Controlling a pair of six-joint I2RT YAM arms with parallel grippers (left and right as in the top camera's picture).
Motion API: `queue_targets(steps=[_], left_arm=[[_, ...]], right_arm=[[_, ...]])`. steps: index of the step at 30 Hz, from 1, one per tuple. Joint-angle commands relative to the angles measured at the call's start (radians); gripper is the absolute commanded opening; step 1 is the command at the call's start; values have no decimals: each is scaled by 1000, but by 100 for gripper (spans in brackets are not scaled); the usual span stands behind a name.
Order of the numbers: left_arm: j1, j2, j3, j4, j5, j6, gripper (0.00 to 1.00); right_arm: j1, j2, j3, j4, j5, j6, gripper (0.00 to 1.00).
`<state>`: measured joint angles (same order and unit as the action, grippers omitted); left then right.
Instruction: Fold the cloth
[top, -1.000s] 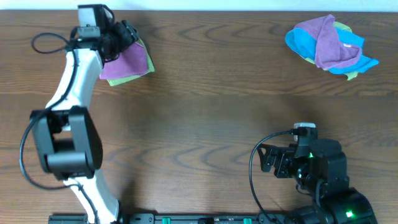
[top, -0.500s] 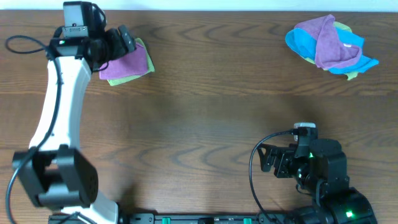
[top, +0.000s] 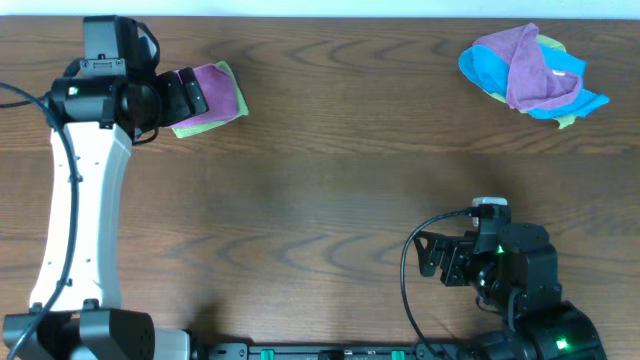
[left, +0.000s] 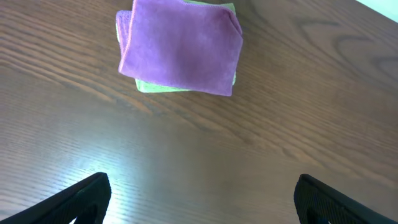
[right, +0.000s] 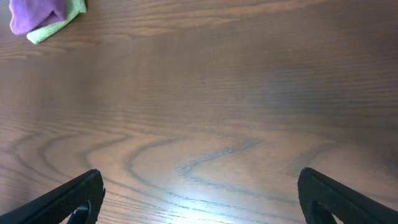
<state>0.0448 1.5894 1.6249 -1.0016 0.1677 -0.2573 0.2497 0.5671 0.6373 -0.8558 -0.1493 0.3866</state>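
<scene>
Cloth (top: 222, 92) first: where does it lie?

At the far left of the worktop (top: 320, 180), folded into a neat purple square. It sits on a green cloth (top: 195, 128), also folded, which peeks out along its edges.

Does the left wrist view agree?

Yes. There the cloth (left: 180, 46) is flat and squared off at the top of the picture, with the green cloth (left: 158, 87) showing as a strip under its lower edge.

And the left fingers (top: 192, 92)?

Released and spread wide, with nothing between them. From overhead they overlap the cloth's left edge. In the wrist view only the tips of the left fingers (left: 81, 199) show, in the bottom corners, with bare wood between them and the cloth.

What about the right fingers (top: 435, 255)?

Parted too, and gripping nothing. They are at the near right, well apart from the cloth. In their own view the right fingers (right: 68, 199) show at the bottom corners over bare wood, and the cloth (right: 34, 15) is small in the top left corner.

Anything else out there?

A crumpled pile of cloths (top: 530, 70), blue, purple and yellow-green, at the far right.
</scene>
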Motion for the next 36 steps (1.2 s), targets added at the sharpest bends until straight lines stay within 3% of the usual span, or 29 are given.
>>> queue_targets(steps=[1, 9, 15, 20, 29, 36], left_arm=[[0, -16, 15, -50, -14, 19, 95], [-2, -94, 13, -235, -49, 46, 95], [-2, -213, -39, -214, -88, 52, 95], [-2, -396, -267, -34, -98, 52, 95], [-1, -749, -829, 314, -101, 56, 96], [-1, -1102, -1169, 409, -120, 56, 95]], right_arm=[[-10, -4, -4, -1, -5, 13, 99], [-10, -4, -4, -1, -4, 13, 99], [-10, -4, -4, -1, -5, 13, 99], [-10, -4, -4, -1, -4, 13, 99], [-10, -4, -4, -1, -5, 13, 99], [-10, -4, -4, -1, -4, 13, 99]])
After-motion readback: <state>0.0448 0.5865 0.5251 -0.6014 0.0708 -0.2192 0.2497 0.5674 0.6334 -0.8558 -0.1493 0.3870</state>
